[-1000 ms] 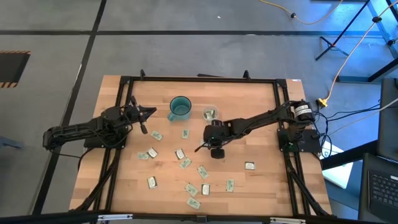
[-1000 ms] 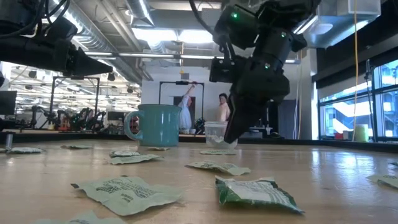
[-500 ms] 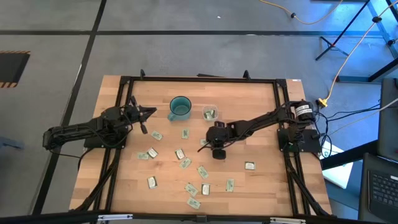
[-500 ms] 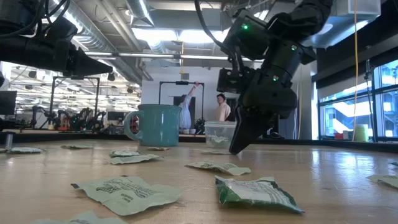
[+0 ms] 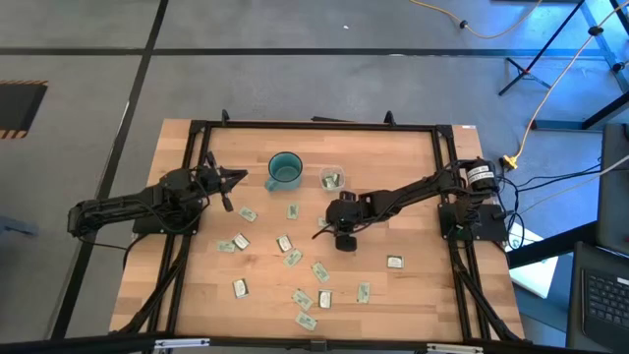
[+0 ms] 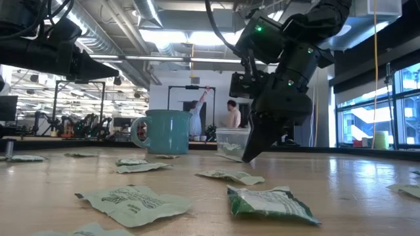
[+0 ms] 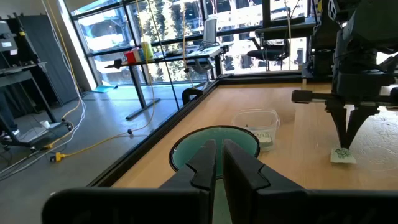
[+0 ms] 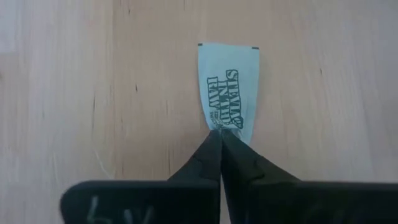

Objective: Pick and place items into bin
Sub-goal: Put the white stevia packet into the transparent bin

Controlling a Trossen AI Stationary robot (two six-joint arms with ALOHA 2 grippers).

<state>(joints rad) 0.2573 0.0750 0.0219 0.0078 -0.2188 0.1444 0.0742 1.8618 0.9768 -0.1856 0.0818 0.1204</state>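
Note:
My right gripper (image 8: 219, 134) stands near the table's middle (image 5: 319, 234), its tips down at the wood, shut on a pale green printed packet (image 8: 228, 87). The packet also shows in the left wrist view (image 7: 343, 155). The bin, a clear cup (image 5: 332, 180), stands just beyond it toward the far edge with packets inside. Several more packets (image 5: 292, 258) lie flat on the near half. My left gripper (image 5: 241, 178) hovers shut left of the teal mug (image 5: 284, 170). My right gripper pinches the packet's short end nearest the fingers (image 8: 217, 128) between its two fingertips. The fingers come from above, slanting down. The rest of the packet lies flat on the wood, stretching away from the fingers.
The teal mug (image 7: 214, 149) stands left of the cup (image 7: 255, 124). A black frame (image 5: 314, 125) runs round the table. Loose packets are strewn from the middle to the near edge (image 6: 134, 204). People stand in the room behind (image 6: 231, 113).
My right gripper has come down to the tabletop, shifting a little toward the right edge, and its fingers have shut on the end of the packet. The packet has stayed on the wood.

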